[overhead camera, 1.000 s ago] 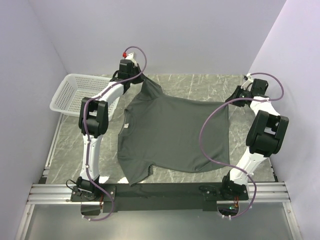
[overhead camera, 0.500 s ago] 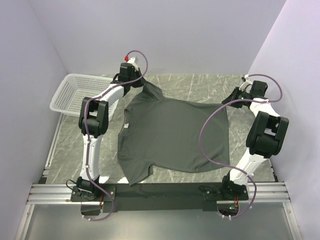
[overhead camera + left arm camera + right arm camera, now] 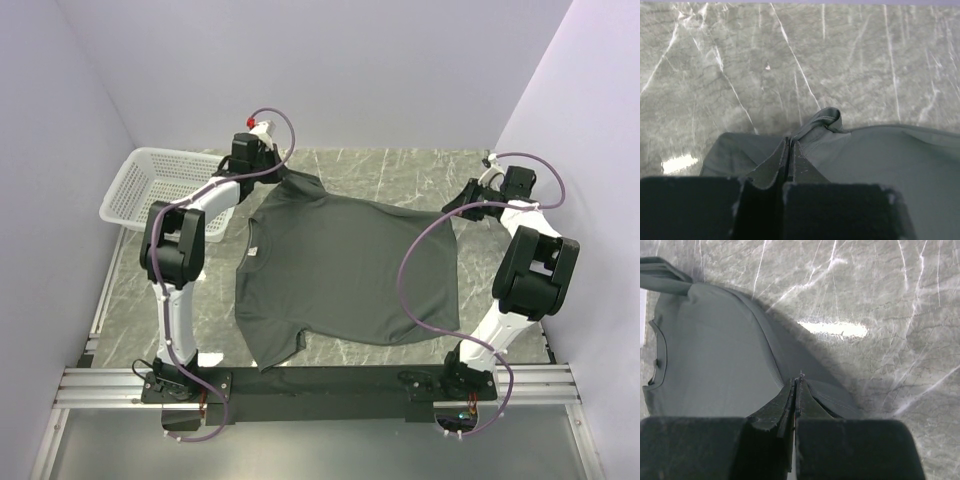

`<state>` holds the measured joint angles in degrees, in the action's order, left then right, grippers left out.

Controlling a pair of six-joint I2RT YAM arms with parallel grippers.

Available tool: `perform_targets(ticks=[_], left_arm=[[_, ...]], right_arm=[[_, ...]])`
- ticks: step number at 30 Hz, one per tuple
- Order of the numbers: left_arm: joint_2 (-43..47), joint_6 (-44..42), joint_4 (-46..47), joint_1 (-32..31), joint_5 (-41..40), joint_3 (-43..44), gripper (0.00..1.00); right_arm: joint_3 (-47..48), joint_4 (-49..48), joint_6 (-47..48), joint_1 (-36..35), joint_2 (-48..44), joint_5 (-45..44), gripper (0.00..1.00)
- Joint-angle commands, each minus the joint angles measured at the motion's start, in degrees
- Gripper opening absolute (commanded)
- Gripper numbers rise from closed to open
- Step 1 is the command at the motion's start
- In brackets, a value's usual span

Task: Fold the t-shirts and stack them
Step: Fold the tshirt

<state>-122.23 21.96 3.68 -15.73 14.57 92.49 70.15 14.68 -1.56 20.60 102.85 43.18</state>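
Left jaws: shut tight, a thin fold of the t-shirt (image 3: 345, 275) pinched between them at its far-left sleeve. Right jaws: likewise shut, gripping the far-right hem corner. Both holds are right at the fabric's edge.

T-shirt: spread mostly flat mid-worktop, neck to the left, hem to the right, near sleeve close to the near edge. Its far edge is drawn between my two jaws.

Risks, as I judge them: both pinches are shallow, so a quick pull could let the cloth slip out of one side. If the arms then travel unevenly, the fold would land skewed or bunched. My right arm's purple cable (image 3: 415, 270) loops over the right part of the shirt and could drag or snag the cloth. The near sleeve may slide off toward the metal rail (image 3: 320, 385).

Worktop (image 3: 400, 170): grey-green marble pattern, glossy, with bright glare patches; probably slick under cotton. A white basket (image 3: 150, 185) sits at the far left. Plain lilac walls (image 3: 400, 70) close in left, far and right.
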Motion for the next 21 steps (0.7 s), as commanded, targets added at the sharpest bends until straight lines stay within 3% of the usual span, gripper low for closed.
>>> perform_targets(ticks=[1, 21], left_arm=[[5.6, -2.2, 4.7, -0.3, 2.0, -3.4, 0.01], [15.5, -5.2, 6.1, -0.3, 0.1, -15.8, 0.01]], right_arm=[[0.0, 0.3, 1.0, 0.6, -3.3, 0.2, 0.0], [1.2, 3.2, 1.0, 1.8, -1.2, -3.5, 0.0]])
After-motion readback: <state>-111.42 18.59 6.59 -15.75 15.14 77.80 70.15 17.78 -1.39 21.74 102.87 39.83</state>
